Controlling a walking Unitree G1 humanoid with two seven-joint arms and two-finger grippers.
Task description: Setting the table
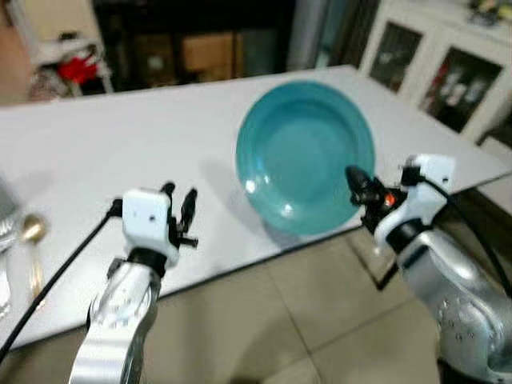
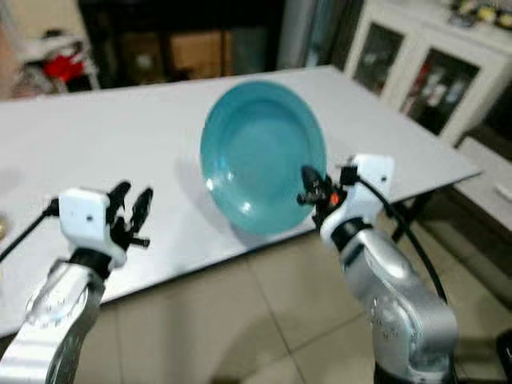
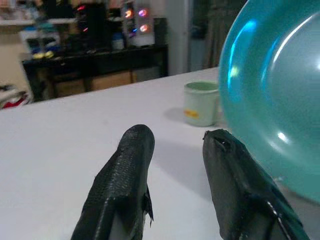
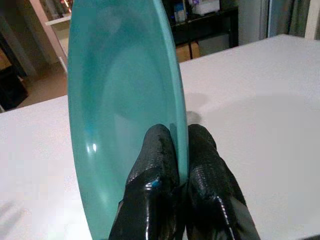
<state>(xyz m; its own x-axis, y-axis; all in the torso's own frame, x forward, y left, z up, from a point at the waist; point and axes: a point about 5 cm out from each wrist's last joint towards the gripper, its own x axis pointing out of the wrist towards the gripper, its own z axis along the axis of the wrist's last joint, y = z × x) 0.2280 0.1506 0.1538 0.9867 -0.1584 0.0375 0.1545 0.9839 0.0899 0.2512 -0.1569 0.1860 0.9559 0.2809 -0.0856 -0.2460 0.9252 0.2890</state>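
Right hand (image 1: 358, 186) pinches the teal plate (image 1: 304, 156) at its 4 o'clock rim, tilted above the counter (image 1: 120, 136); left hand (image 1: 180, 212) narrowly parted, empty.

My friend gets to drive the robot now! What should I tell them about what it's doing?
Right gripper: shut on the rim of the teal plate, holding it tilted up above the near edge of the white table.
Left gripper: open, holding nothing, low over the table to the plate's left.
A pale green mug stands on the table behind the plate. A gold spoon lies at the table's far left edge.
Done: plate picked up and brought to the table.
Left: lay the plate flat, let go, then probably place the spoon and mug beside it.
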